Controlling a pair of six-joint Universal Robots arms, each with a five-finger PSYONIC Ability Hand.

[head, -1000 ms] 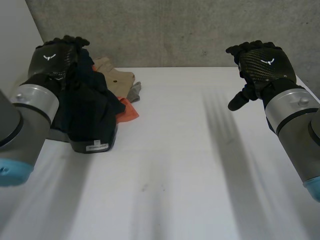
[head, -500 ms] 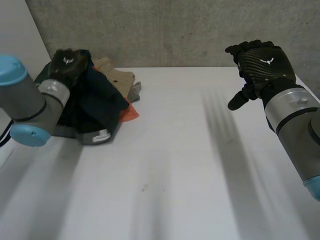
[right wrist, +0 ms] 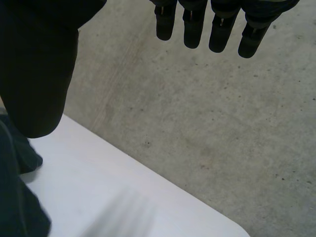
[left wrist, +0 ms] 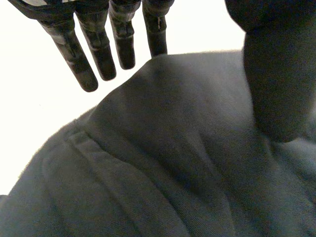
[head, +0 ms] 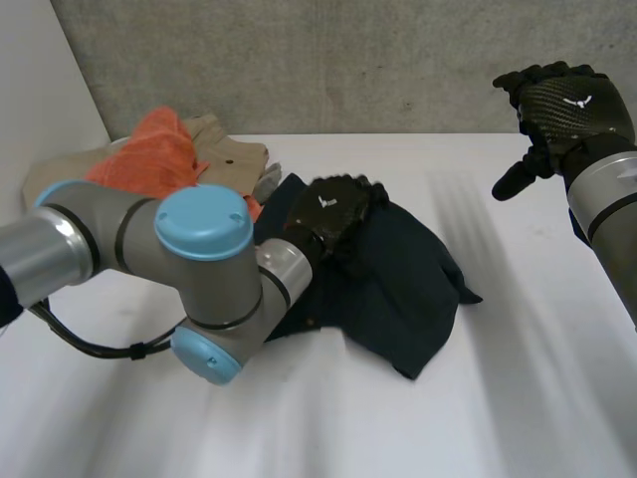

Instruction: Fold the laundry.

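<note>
1. A dark navy garment point(head: 408, 279) is seen in the middle of the white table point(head: 328, 418), spread loosely and crumpled, with one edge reaching toward the right side
2. The left hand point(head: 333, 207) is held above this garment, near its far edge, and the left arm point(head: 199, 259) is bent across the table in front of the pile
3. In the left wrist view the fingers point(left wrist: 79, 54) are held straight and are seen past the edge of the cloth, with the thumb point(left wrist: 269, 84) apart from them over the fabric; nothing is pinched, so the hand is open above the garment, and a sewn seam is seen in the cloth under the palm
4. The right hand point(head: 565, 105) is raised at the far right, well apart from the garment; its fingers point(right wrist: 192, 24) are extended in the right wrist view and nothing is held in it
5. At the back left of the table a pile is left: an orange cloth point(head: 149, 154), a beige garment point(head: 231, 149) and a grey cloth point(head: 267, 183), the last one just beside the navy garment
6. A concrete wall point(head: 348, 60) is seen behind the table
</note>
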